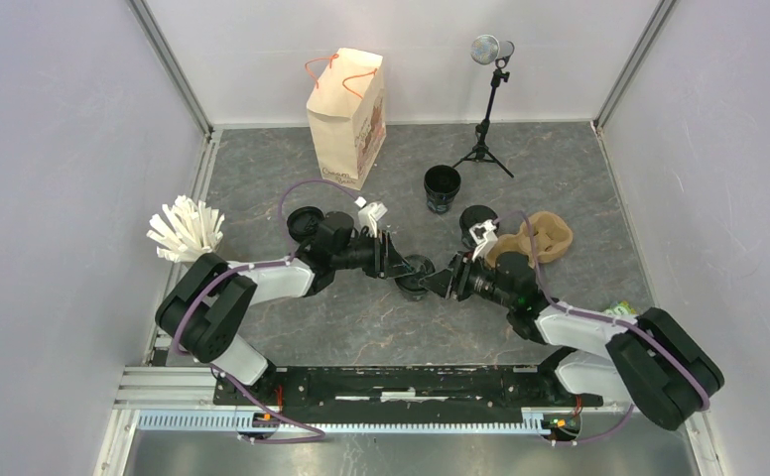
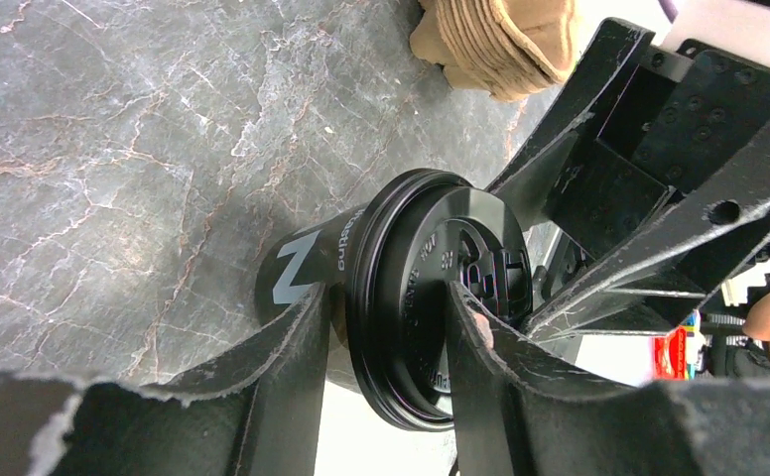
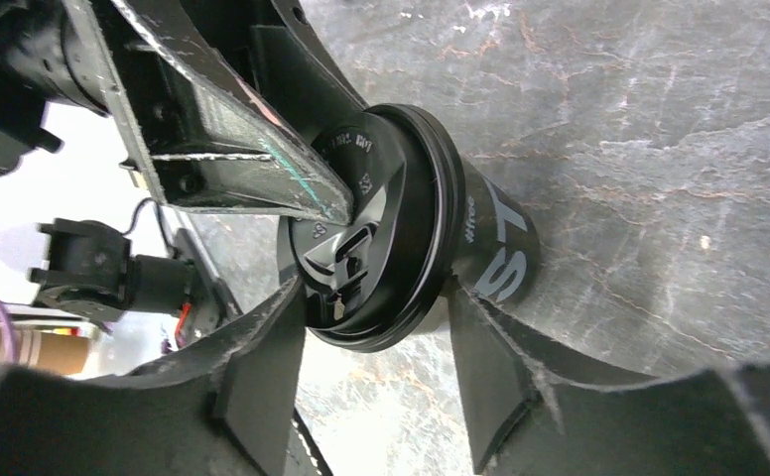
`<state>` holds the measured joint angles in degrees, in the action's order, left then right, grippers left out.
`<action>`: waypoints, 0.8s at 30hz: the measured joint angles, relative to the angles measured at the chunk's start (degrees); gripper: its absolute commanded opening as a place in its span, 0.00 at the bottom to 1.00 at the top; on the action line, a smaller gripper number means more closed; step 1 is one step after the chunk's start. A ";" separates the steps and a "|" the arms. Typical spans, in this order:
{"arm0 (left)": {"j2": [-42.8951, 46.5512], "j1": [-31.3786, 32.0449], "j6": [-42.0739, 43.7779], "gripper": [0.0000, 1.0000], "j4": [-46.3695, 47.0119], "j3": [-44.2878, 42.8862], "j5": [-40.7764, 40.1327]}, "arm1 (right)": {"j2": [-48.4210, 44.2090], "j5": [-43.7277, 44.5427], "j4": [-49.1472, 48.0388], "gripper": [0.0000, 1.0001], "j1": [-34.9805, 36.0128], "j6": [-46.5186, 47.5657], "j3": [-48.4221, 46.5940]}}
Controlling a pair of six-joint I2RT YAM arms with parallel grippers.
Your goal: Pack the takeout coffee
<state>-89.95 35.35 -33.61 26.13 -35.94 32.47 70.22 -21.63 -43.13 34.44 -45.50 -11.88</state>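
Centrally, a small black lidded cup [image 2: 307, 273] with white lettering

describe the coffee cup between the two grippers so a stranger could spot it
From the beige paper bag at the back of the table, come forward to where the left gripper and right gripper meet. The lidded cup there is black with grey lettering on its side. Unlike the open cup near the tripod, it is capped, and only it sits between both grippers.
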 measured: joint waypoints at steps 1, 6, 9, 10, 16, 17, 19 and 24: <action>0.04 -0.04 0.20 0.51 -0.13 -0.11 0.22 | -0.98 0.31 2.58 0.67 0.09 0.87 -0.87; 0.07 -0.02 2.75 0.51 -2.32 -1.60 0.85 | -7.21 3.26 22.03 0.74 0.37 9.33 -8.35; -0.68 0.04 4.90 0.51 -3.82 -3.04 1.90 | -8.74 2.71 28.09 0.73 -1.11 14.05 -12.02; -1.16 0.04 5.79 0.51 -4.33 -3.69 2.47 | -8.87 2.58 29.49 0.72 -1.60 15.37 -13.00; -3.34 0.04 9.68 0.51 -5.70 -6.47 5.95 | -7.96 0.39 38.62 0.58 -4.98 24.04 -20.72; -3.37 0.04 10.45 0.52 -5.79 -6.56 6.25 | -7.23 -0.83 39.52 0.57 -5.92 25.33 -21.94; -3.43 0.04 11.89 0.52 -5.97 -6.78 6.99 | -5.14 -3.08 40.48 0.55 -7.43 26.99 -24.06; -4.22 0.09 14.88 0.53 -6.58 -7.78 9.29 | 0.76 -9.22 41.53 0.52 -9.31 29.07 -26.69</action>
<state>-94.17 35.44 -18.72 19.55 -43.72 41.76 70.98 -30.85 -1.61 25.12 -16.43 -38.57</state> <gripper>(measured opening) 0.532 0.536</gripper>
